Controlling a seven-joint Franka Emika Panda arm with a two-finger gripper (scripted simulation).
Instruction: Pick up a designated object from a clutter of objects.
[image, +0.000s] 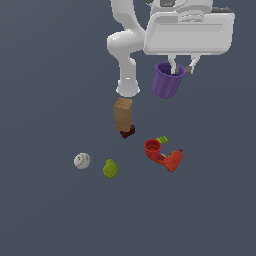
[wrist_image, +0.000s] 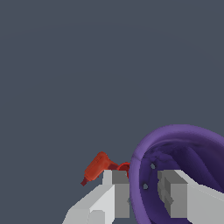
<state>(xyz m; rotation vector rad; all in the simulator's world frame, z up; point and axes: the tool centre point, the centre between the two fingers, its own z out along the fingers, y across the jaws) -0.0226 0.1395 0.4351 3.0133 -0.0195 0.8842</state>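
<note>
The purple cup (image: 166, 83) hangs high above the floor, upright with its mouth up, held by its rim in my gripper (image: 173, 69). In the wrist view the purple cup (wrist_image: 183, 170) fills the corner, and my gripper (wrist_image: 143, 192) is shut on its wall, one finger (wrist_image: 118, 192) outside and one finger (wrist_image: 173, 194) inside the hollow. The rest of the clutter lies below on the floor: a white baseball (image: 82, 161), a green pear (image: 110, 169), a red cup (image: 153, 147), a red drill-like tool (image: 171, 160), a tan box (image: 123, 114) and a dark brown block (image: 127, 132).
The arm's white base column (image: 127, 75) stands just behind the tan box. A small green piece (image: 162, 139) lies by the red cup. The red drill-like tool (wrist_image: 97, 167) shows past my fingers in the wrist view. Dark grey floor surrounds everything.
</note>
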